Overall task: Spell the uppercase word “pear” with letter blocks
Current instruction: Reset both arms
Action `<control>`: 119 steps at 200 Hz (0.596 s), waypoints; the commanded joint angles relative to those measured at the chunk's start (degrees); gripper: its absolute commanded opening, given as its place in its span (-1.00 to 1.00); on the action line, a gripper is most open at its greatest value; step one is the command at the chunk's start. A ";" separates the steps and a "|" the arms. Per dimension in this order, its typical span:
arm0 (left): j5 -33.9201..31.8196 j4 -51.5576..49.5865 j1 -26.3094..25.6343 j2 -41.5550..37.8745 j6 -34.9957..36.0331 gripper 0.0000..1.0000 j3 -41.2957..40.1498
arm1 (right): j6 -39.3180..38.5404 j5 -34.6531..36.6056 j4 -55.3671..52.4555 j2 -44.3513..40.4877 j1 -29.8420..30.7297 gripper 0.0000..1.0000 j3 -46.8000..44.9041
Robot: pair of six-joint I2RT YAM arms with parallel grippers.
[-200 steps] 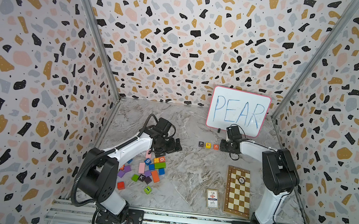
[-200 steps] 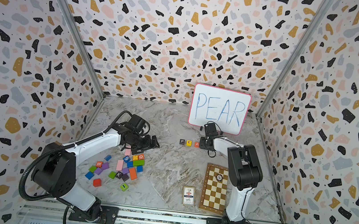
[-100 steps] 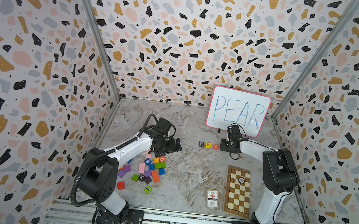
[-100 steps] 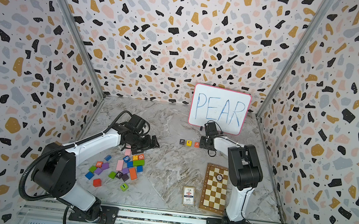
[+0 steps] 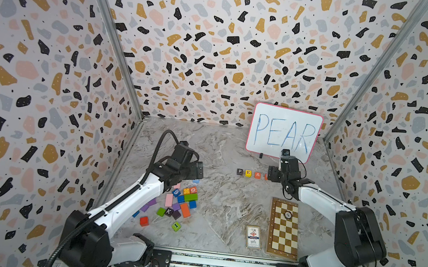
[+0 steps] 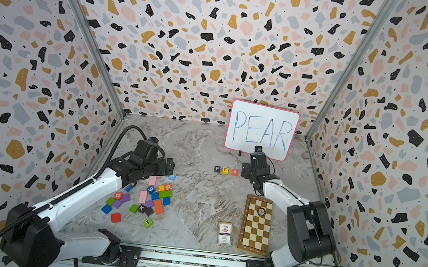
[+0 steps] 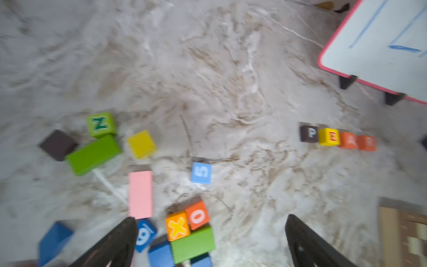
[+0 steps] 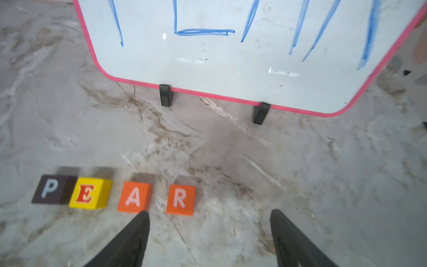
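**Operator:** State the work area.

**Technician:** A marble-patterned bench (image 5: 228,147), enclosed on three sides by terrazzo-print walls (image 5: 218,43).

**Operator:** Locate the letter blocks.

**Technician:** The letter blocks (image 5: 248,173) lie in one row on the bench, in front of the whiteboard (image 8: 231,57) marked PEAR. In the right wrist view the order is P block (image 8: 49,189), E block (image 8: 86,193), A block (image 8: 133,197), R block (image 8: 180,200), all letter-side up. P and E touch. Narrow gaps separate E from A and A from R.

**Operator:** Tool state?

**Technician:** The right tool (image 8: 209,213) has lifted up and back from the R block, jaws apart, nothing between them. One finger (image 8: 136,231) shows close to the near edge of the A block. The left tool (image 7: 210,219) hangs over the loose blocks (image 5: 179,204), well apart from the row, with its jaws spread wide and empty.

**Operator:** Other items?

**Technician:** A chessboard (image 5: 284,228) and a card box (image 5: 253,237) lie near the front of the bench, clear of the row.

**Operator:** Step in hand?

**Technician:** Judged to be the final placement. All four letters are down and the word reads correctly.

**Operator:** Next move?

**Technician:** Keep lifting the right tool straight up and back with the jaws apart. Avoid low sideways travel, which could nudge A or R. Closing the gaps is optional.
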 commanded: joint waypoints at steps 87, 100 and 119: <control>0.96 41.10 15.99 4.52 27.94 0.93 -21.00 | -17.63 1.02 55.60 -7.71 -5.08 0.72 -31.78; 3.82 48.24 17.49 6.63 28.00 0.94 -23.30 | -16.26 -0.88 60.61 -7.12 -7.04 0.88 -33.86; 7.93 57.46 20.05 7.38 28.44 0.94 -26.01 | -14.14 -7.31 65.38 -4.71 -10.79 0.99 -35.65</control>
